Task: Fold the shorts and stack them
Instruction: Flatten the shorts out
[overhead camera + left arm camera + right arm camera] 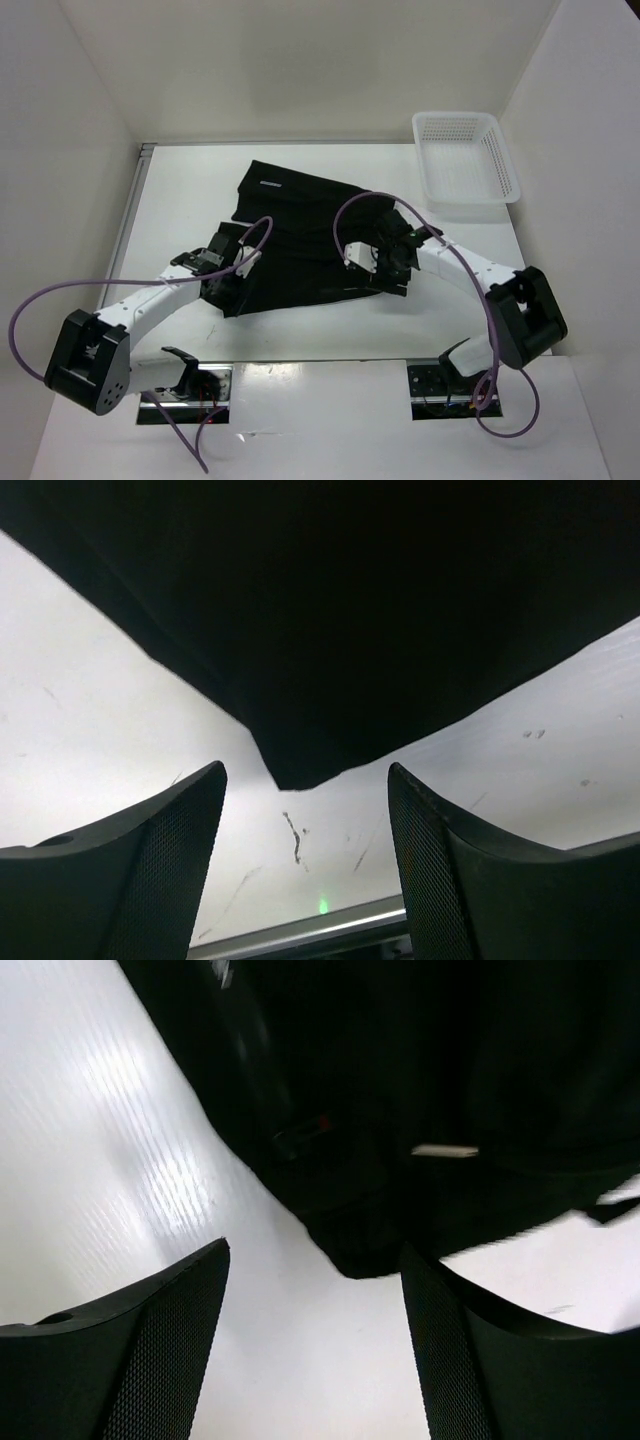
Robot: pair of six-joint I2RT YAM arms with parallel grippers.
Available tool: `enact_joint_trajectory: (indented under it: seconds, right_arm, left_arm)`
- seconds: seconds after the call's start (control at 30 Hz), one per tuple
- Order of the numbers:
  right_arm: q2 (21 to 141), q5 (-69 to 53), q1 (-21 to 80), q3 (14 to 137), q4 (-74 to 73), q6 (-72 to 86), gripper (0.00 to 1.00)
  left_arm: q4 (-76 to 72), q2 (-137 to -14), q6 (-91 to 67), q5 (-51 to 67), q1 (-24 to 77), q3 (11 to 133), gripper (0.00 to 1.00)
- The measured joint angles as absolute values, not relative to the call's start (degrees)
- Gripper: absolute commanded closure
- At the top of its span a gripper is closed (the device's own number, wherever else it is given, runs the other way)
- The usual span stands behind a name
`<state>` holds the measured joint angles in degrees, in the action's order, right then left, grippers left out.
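I see black shorts [300, 240] lying on the white table [180, 190], roughly at its middle, between my two arms. The cloth is spread mostly flat. One corner reaches toward the back of the table, and the right side is bunched up.

The left fingers [150, 860] are spread wide and hold nothing. They sit low over the table at the near left edge of the shorts. In the left wrist view a pointed corner of the black cloth ends just ahead of the gap between them, and bare, scuffed table shows underneath.

The right fingers [150, 1340] are also spread wide and hold nothing. They sit at the near right edge of the shorts, where the fabric is folded and lumpy. In the right wrist view a rounded fold of cloth lies just ahead of the gap, and a small pale mark shows on the fabric beyond it. I cannot tell whether the right-hand fingertip touches the cloth.

A white mesh basket [468, 204] stands at the far right corner of the table, well apart from the shorts.
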<state>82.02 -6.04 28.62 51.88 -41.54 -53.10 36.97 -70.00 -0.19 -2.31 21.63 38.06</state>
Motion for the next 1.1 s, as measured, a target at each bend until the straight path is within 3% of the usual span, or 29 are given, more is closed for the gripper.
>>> enact_joint_trajectory:
  seconds: [0.1,0.2,0.23,0.27,0.37,0.4,0.5,0.67,0.83,0.87,0.9,0.93,0.97,1.03,1.1]
  right_arm:
    - [84.47,-3.49,28.53,48.21,-39.79,-54.98,0.32]
    - [86.41,-1.96,28.51,46.81,-37.06,-56.31,0.58]
    - [86.76,-1.52,28.51,46.70,-36.18,-56.55,0.65]
    - [86.96,-1.21,28.51,46.65,-35.42,-56.84,0.80]
    - [86.98,-1.23,28.51,46.65,-33.80,-57.14,1.00]
    - [86.98,-1.21,28.51,46.65,-33.52,-57.21,1.00]
    - [86.98,-1.41,28.51,46.65,-33.54,-57.60,1.00]
    - [86.52,-3.60,28.51,47.40,-35.81,-58.33,1.00]
    - [83.83,-7.31,29.56,52.21,-45.74,-62.35,1.00]
    - [82.24,-7.55,30.65,52.40,-47.40,-63.16,0.99]
    - [80.31,-7.94,32.21,52.40,-49.34,-63.94,0.88]
    - [78.65,-8.38,33.69,52.31,-50.83,-64.38,0.47]
    - [76.97,-8.78,34.98,52.12,-51.94,-64.45,0.34]
    - [74.54,-9.82,36.88,51.94,-53.65,-64.77,0.18]
    - [73.82,-10.17,37.10,51.96,-53.82,-64.27,0.18]
  left_arm:
    - [34.41,-70.78,-0.19,-2.74,22.55,37.32,0.28]
    - [32.45,-71.35,-0.16,-2.76,23.05,35.92,0.32]
    - [31.99,-71.40,-0.21,-2.76,23.09,35.46,0.39]
    - [31.38,-71.44,-0.25,-2.76,23.09,34.98,0.45]
    - [29.36,-71.44,-0.36,-2.68,23.09,33.50,0.65]
    - [28.93,-71.33,-0.38,-2.52,23.14,33.34,0.79]
    - [27.53,-71.02,-0.34,-1.54,23.40,32.86,1.00]
    - [28.29,-70.35,-0.21,-0.69,22.96,32.82,1.00]
    - [38.50,-68.69,-0.21,1.34,19.97,36.36,1.00]
    - [40.60,-67.81,-0.23,2.02,19.88,36.97,1.00]
    - [42.92,-66.96,-0.21,2.92,19.88,37.76,1.00]
    - [45.10,-66.30,-0.21,3.95,19.88,38.70,0.96]
    - [46.54,-65.84,-0.21,5.06,19.88,39.53,0.84]
    - [48.45,-65.45,-0.32,6.92,19.90,40.99,0.55]
    - [48.99,-65.39,-0.10,7.68,19.90,41.52,0.45]
